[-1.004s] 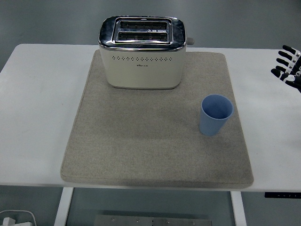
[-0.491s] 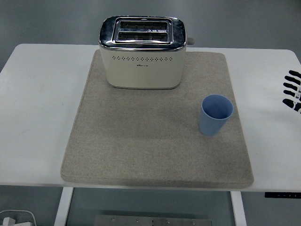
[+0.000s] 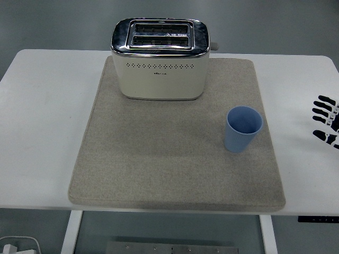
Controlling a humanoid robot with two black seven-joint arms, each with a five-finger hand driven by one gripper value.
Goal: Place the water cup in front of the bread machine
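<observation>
One hand only shows: the right hand (image 3: 326, 120) at the table's right edge, fingers spread and holding nothing. The left arm is out of sight. The blue water cup (image 3: 243, 129) stands upright, mouth up, on the right part of the grey mat (image 3: 132, 169), to the left of that hand and apart from it, with bare white table (image 3: 296, 159) between them. Farther back sits the cream bread machine (image 3: 160, 59) at the mat's far edge. The mat before it lies free, so I reckon nothing blocks the cup's way leftward.
</observation>
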